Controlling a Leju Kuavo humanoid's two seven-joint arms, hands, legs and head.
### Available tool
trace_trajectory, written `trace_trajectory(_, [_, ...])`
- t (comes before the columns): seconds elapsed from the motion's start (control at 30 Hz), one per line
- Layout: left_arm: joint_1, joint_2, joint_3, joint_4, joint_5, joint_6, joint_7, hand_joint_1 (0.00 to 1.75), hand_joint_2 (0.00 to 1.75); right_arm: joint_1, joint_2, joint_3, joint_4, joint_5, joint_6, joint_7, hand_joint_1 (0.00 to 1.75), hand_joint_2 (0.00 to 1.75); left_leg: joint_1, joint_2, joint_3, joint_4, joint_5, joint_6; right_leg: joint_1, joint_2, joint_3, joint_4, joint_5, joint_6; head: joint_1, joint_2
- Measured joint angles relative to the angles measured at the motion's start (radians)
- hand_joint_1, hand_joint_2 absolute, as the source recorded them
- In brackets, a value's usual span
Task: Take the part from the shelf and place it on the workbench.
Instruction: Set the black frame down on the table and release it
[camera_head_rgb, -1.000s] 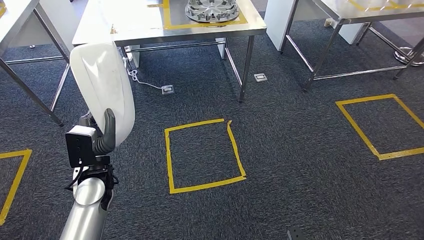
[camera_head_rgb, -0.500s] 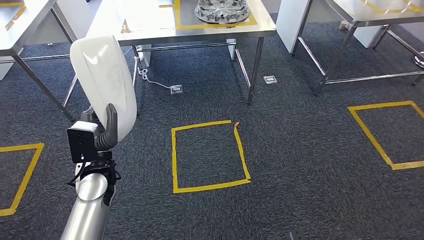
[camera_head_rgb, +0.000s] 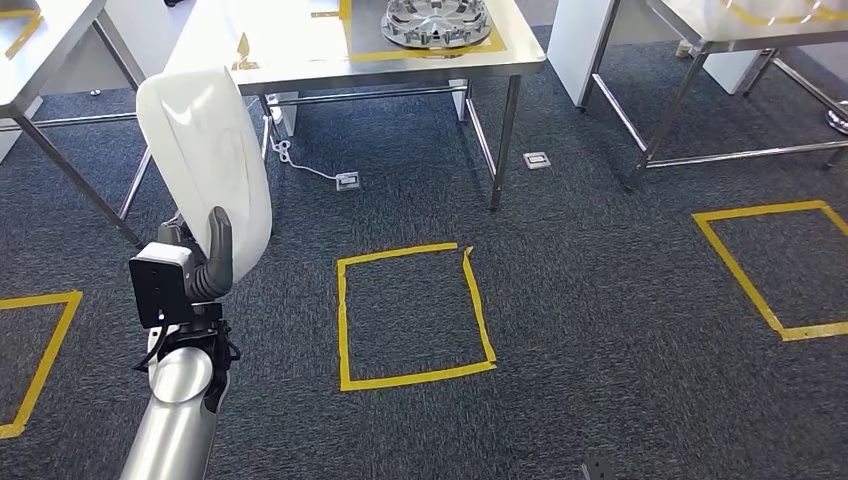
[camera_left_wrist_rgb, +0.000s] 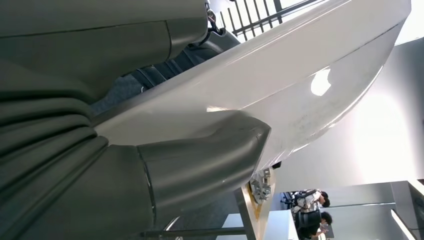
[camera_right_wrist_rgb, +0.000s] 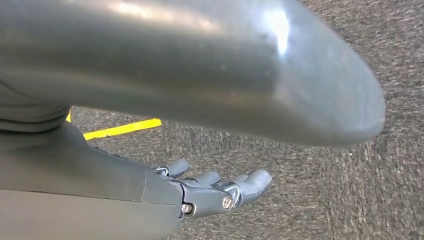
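The part is a big, smooth white shell. It stands upright at about nine o'clock in the head view, held up over the dark carpet. The left hand holds it from below, with the thick grey thumb pressed flat on the white face. In the left wrist view the thumb lies on the shell and the darker fingers are on its other side, so the fingers are clamped on the part.

A steel table stands at twelve o'clock, well apart from the part. On it, inside a yellow tape frame, lies a round silver wheel cover. Another steel table is at two o'clock.

A yellow tape square is on the carpet in the middle. Another yellow square is at three o'clock.

The right hand hangs over the carpet. Its fingers are stretched out, a little apart, holding nothing.

A small floor socket lies under the table.
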Motion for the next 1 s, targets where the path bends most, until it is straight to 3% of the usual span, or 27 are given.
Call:
trace_trajectory(0.13, [0.0,-0.004,0.001,-0.003,0.0,-0.002,0.0,1.75,1.75,0.0,0.0,-0.002,0.0,0.0,0.0,0.002,0.0,0.0,0.003,-0.007,0.011,-0.017,-0.002,0.016,-0.002,-0.004,-0.005,0.016,-0.015,0.024,0.002,0.0])
trace_trajectory(0.17, [-0.001,-0.004,0.002,-0.005,0.0,-0.002,0.0,1.75,1.75,-0.001,0.0,-0.002,0.0,0.001,0.001,0.003,0.0,0.0,0.006,-0.007,0.015,-0.021,-0.001,0.022,-0.003,-0.003,-0.022,0.053,-0.036,0.029,0.004,0.0])
trace_trajectory(0.23, [0.001,-0.005,0.002,-0.005,0.0,-0.003,0.0,1.75,1.75,-0.001,0.0,-0.002,0.0,0.001,0.002,0.006,0.0,0.0,0.006,-0.007,0.018,-0.021,-0.004,0.029,-0.004,-0.001,-0.092,0.183,-0.092,0.037,0.007,0.0])
trace_trajectory(0.27, [0.004,-0.005,0.002,-0.004,0.0,-0.003,0.0,1.75,1.75,0.0,0.0,-0.002,0.0,0.002,0.003,0.007,0.0,0.0,0.005,-0.008,0.018,-0.02,-0.006,0.031,-0.004,0.0,-0.129,0.244,-0.111,0.039,0.007,0.0])
trace_trajectory(0.3, [0.006,-0.005,0.002,-0.003,0.0,-0.003,0.0,1.75,1.75,0.001,-0.001,-0.002,0.0,0.002,0.004,0.007,0.0,0.0,0.005,-0.01,0.019,-0.019,-0.008,0.031,-0.004,0.0,-0.152,0.277,-0.111,0.041,0.007,0.0])
trace_trajectory(0.33, [0.007,-0.005,0.002,-0.003,0.0,-0.003,0.0,1.75,1.75,0.002,-0.001,-0.002,0.0,0.002,0.004,0.007,0.0,0.0,0.005,-0.012,0.022,-0.018,-0.011,0.03,-0.005,0.0,-0.155,0.268,-0.089,0.041,0.008,0.0])
trace_trajectory(0.37, [0.008,-0.005,0.002,-0.003,0.0,-0.003,-0.001,1.75,1.75,0.002,-0.001,-0.002,0.0,0.002,0.005,0.007,0.0,0.0,0.005,-0.014,0.025,-0.017,-0.014,0.028,-0.005,0.0,-0.138,0.219,-0.051,0.04,0.007,0.0])
trace_trajectory(0.4, [0.007,-0.005,0.002,-0.003,0.0,-0.003,-0.002,1.75,1.75,0.002,-0.002,-0.002,0.0,0.002,0.006,0.006,0.0,0.0,0.005,-0.015,0.03,-0.016,-0.019,0.025,-0.006,0.0,-0.107,0.145,-0.009,0.037,0.008,0.0])
trace_trajectory(0.47, [0.006,-0.005,0.003,-0.002,0.001,-0.003,-0.003,1.75,1.75,0.001,-0.002,-0.002,0.0,0.003,0.007,0.005,0.0,0.0,0.002,-0.019,0.035,-0.012,-0.028,0.015,-0.003,0.001,-0.052,0.028,0.037,0.028,0.007,0.0])
trace_trajectory(0.5, [0.005,-0.005,0.003,-0.002,0.002,-0.003,-0.004,1.75,1.75,0.001,-0.002,-0.002,0.0,0.004,0.007,0.005,0.0,0.0,0.0,-0.02,0.037,-0.012,-0.03,0.01,-0.001,0.002,-0.041,0.003,0.04,0.023,0.007,0.0])
trace_trajectory(0.63, [0.004,-0.004,0.003,0.0,0.007,-0.001,-0.007,1.75,1.75,0.001,-0.002,-0.002,0.0,0.015,0.008,0.011,0.0,0.0,0.0,-0.016,0.032,0.011,-0.045,-0.014,-0.002,0.001,-0.031,-0.008,0.035,-0.005,0.004,0.0])
trace_trajectory(0.7, [0.003,-0.003,0.002,0.001,0.009,0.0,-0.009,1.75,1.75,0.0,-0.002,-0.002,0.0,0.016,0.009,0.014,0.0,0.0,0.0,-0.009,-0.009,0.104,-0.091,-0.022,-0.006,0.0,-0.021,-0.013,0.033,-0.017,-0.001,0.0])
trace_trajectory(0.77, [0.005,-0.003,0.002,0.003,0.009,0.0,-0.009,1.75,1.75,0.001,-0.002,-0.002,0.0,0.016,0.009,0.016,0.0,0.0,0.002,-0.008,-0.074,0.224,-0.141,-0.027,-0.006,0.0,-0.017,-0.012,0.029,-0.021,-0.004,0.0])
trace_trajectory(0.8, [0.007,-0.003,0.002,0.005,0.009,0.0,-0.009,1.75,1.75,0.001,-0.002,-0.002,0.0,0.016,0.009,0.017,0.0,0.0,0.003,-0.008,-0.097,0.258,-0.146,-0.028,-0.006,0.0,-0.015,-0.012,0.026,-0.021,-0.005,0.0])
trace_trajectory(0.83, [0.008,-0.003,0.002,0.007,0.009,0.0,-0.009,1.75,1.75,0.002,-0.002,-0.002,0.0,0.016,0.009,0.018,0.0,0.0,0.004,-0.008,-0.104,0.257,-0.13,-0.027,-0.006,0.0,-0.012,-0.011,0.023,-0.019,-0.005,0.0])
trace_trajectory(0.87, [0.008,-0.003,0.002,0.007,0.009,0.0,-0.009,1.75,1.75,0.002,-0.002,-0.002,0.0,0.016,0.009,0.019,0.0,0.0,0.005,-0.007,-0.09,0.215,-0.094,-0.027,-0.006,0.0,-0.007,-0.011,0.02,-0.017,-0.005,0.0])
trace_trajectory(0.93, [0.007,-0.002,0.002,0.008,0.01,0.0,-0.009,1.75,1.75,0.002,-0.002,-0.002,0.0,0.016,0.009,0.021,0.0,0.0,0.005,-0.004,-0.031,0.08,-0.022,-0.023,-0.006,0.001,0.002,-0.008,0.011,-0.009,-0.005,0.0])
trace_trajectory(1.0, [0.005,-0.002,0.002,0.009,0.012,0.0,-0.01,1.75,1.75,0.001,-0.003,-0.002,0.0,0.018,0.009,0.025,0.0,0.0,0.003,-0.003,0.005,0.002,0.0,-0.013,-0.003,0.001,0.004,-0.006,0.005,0.003,-0.004,0.0])
